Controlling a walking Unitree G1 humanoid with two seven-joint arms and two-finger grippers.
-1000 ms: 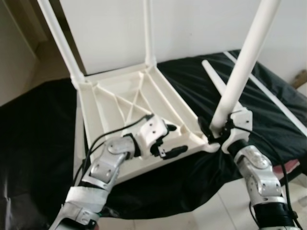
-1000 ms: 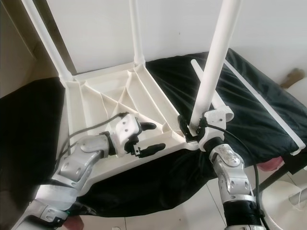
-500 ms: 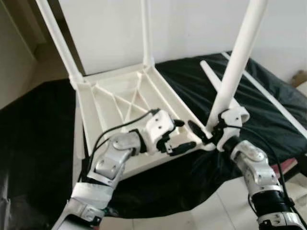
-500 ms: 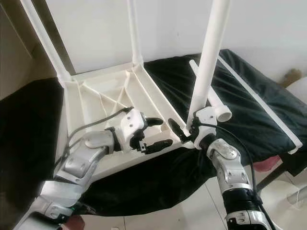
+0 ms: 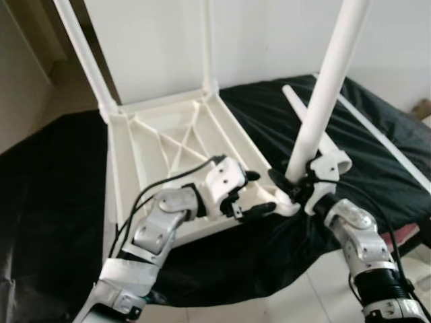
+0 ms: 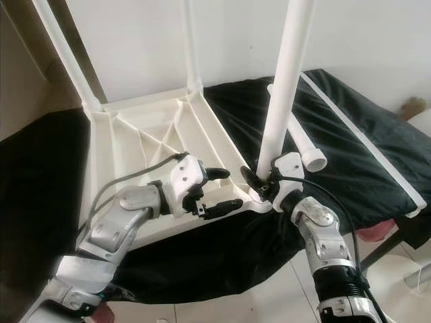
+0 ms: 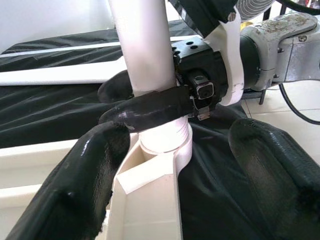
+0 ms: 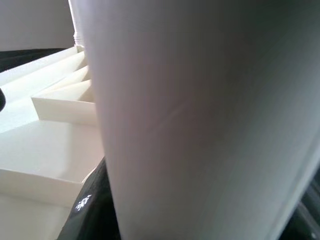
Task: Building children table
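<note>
Right gripper: closed around the base of a white table leg, which is held upright at the near right corner of the upturned table top.
Held leg: its threaded lower end is seen in the left wrist view seated in the round corner socket of the top; the black fingers are wrapped around it just above the socket.
Left gripper: spread apart and holding nothing, hovering over the near edge of the table top, just left of the held leg; one finger is seen above the rim, the other just outside it.
Table top: white ribbed plastic, laid underside up and tilted, resting on black cloth.
Fitted legs: two more are set in the far corners, one far left and one far middle, both rising out of view.
Loose leg: laid flat on the cloth to the right, just behind the held leg.
White rail: laid diagonally across the cloth at the far right.
</note>
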